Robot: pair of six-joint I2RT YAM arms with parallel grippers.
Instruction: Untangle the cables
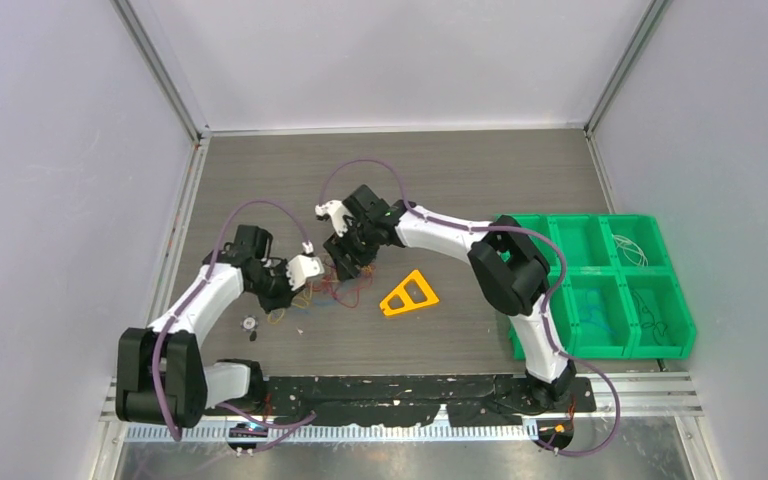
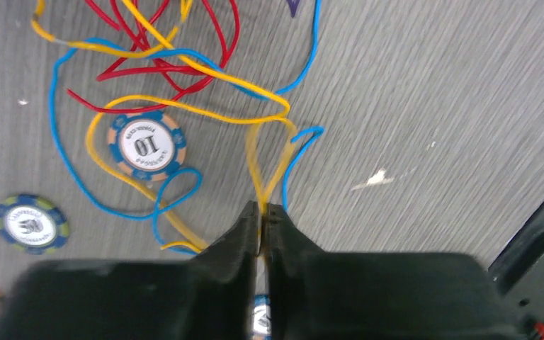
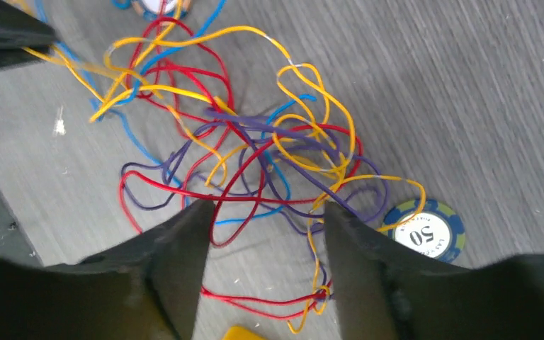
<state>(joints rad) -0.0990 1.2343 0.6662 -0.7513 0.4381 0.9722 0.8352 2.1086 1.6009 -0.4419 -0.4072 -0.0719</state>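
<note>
The cables [image 1: 325, 290] lie in a thin tangle of red, yellow, blue and purple wires on the table between both arms. My left gripper [image 2: 263, 207] is shut on a loop of yellow cable [image 2: 269, 156], which runs up from between its jaws; blue and red strands [image 2: 149, 64] spread beyond it. In the top view the left gripper [image 1: 298, 285] sits at the tangle's left edge. My right gripper [image 3: 265, 209] stands open low over the densest part of the tangle [image 3: 255, 142], with red and yellow strands crossing between its fingers but nothing pinched. From above, the right gripper [image 1: 345, 262] is at the tangle's upper side.
Poker chips lie among the wires: a "10" chip [image 2: 146, 145], a "50" chip [image 2: 32, 224] and a "50" chip [image 3: 425, 230]. A yellow plastic triangle [image 1: 409, 294] lies right of the tangle. A green compartment bin [image 1: 600, 285] stands at the right.
</note>
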